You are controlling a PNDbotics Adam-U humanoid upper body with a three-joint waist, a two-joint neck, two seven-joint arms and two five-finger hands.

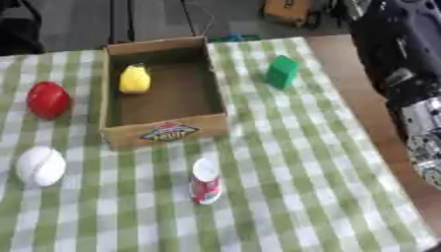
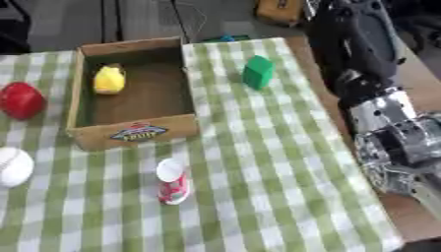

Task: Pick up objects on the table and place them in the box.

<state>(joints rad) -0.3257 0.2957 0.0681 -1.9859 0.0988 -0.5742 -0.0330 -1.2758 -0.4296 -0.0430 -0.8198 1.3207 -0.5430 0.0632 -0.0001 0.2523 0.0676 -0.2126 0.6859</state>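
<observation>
The box sits toward the far left of the green-checked surface, open side up, with one yellow object already lying in its far-left corner. Four things are left outside it: a green block to its right, near the far edge; a small red-and-white cup in front of it, standing slightly tilted; a red ball and a white baseball off to its left.

Your right robot forearm hangs over the bare right margin beyond the cloth, its hand out of view and carrying nothing. How far its fingers are spread cannot be told from here. The left robot hand is out of sight.

The green block looks like your closest pick for that arm. Come down on it from above, set the fingers across two flat faces, and lift clear before swinging left over the box wall. Release it in the open near half, away from the yellow object.
</observation>
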